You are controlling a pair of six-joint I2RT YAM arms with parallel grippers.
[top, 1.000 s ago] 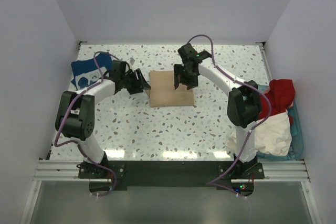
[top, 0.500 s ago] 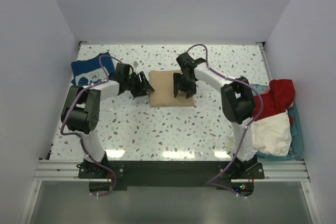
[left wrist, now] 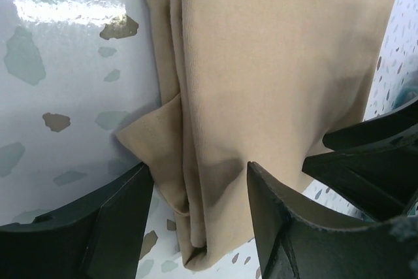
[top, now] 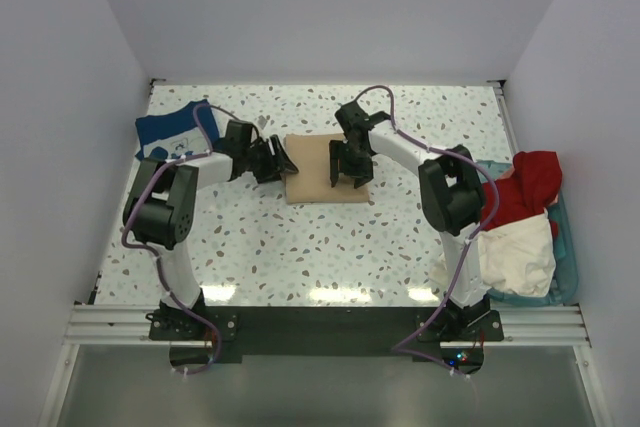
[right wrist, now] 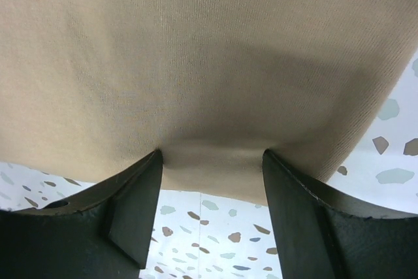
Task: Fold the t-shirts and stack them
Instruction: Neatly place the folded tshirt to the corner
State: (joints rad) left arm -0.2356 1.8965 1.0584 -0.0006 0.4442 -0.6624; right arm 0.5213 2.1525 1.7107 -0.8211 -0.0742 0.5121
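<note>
One t-shirt (top: 312,172) edge sits inside left hand (left wrist: 199,174) (spread), right hand (right wrist: 212,158) (spread) is on top of the shirt.

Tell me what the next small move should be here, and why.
Probably closing the left end effector. The left end effector and the right end effector each stand open, the left straddling an edge of the folded tan t-shirt and the right resting on top of it, so neither grips it. A grip seems needed before the shirt can be lifted or folded further.
</note>
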